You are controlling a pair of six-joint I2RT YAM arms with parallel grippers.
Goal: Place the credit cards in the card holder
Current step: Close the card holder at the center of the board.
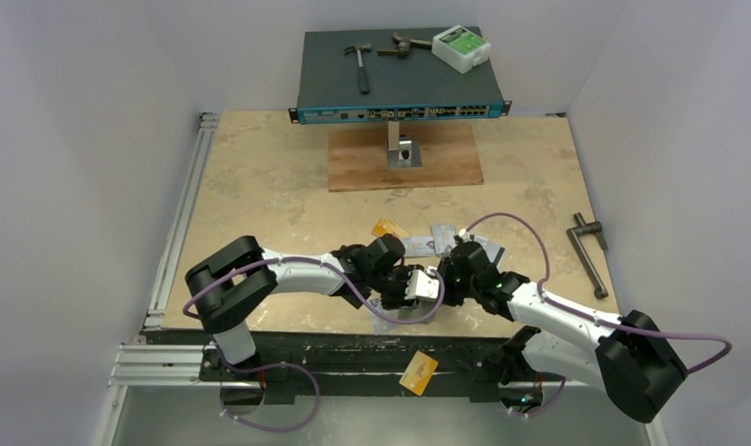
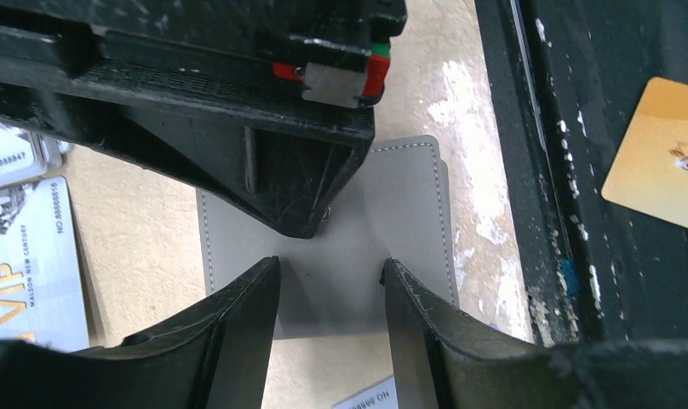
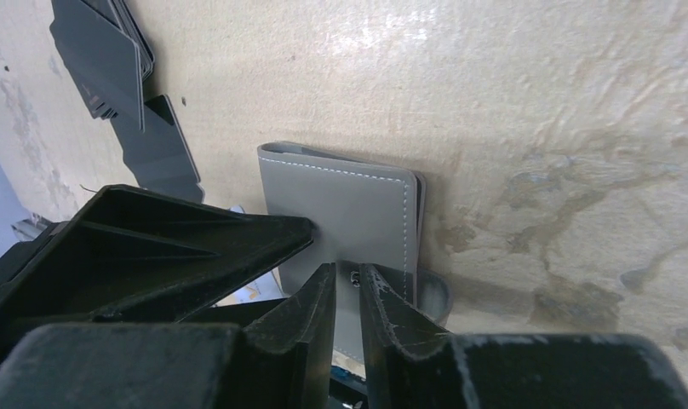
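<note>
The grey card holder (image 2: 409, 204) lies near the table's front edge, also seen in the right wrist view (image 3: 349, 213) and the top view (image 1: 426, 286). My left gripper (image 2: 330, 268) is open, its fingers straddling the holder's near part from above. My right gripper (image 3: 347, 271) is nearly shut over the holder's face by the metal snap button (image 3: 355, 275). A silver VIP card (image 2: 25, 264) lies left of the holder. One orange card (image 2: 664, 153) lies on the black front rail (image 1: 418, 372). An orange card (image 1: 390, 228) and silver cards (image 1: 418, 244) lie behind the grippers.
A network switch (image 1: 400, 93) with a hammer on it stands on a wooden board (image 1: 404, 158) at the back. A metal crank tool (image 1: 587, 251) lies at the right. Dark flat pieces (image 3: 102, 60) lie beyond the holder. The black rail (image 2: 570, 256) borders the table front.
</note>
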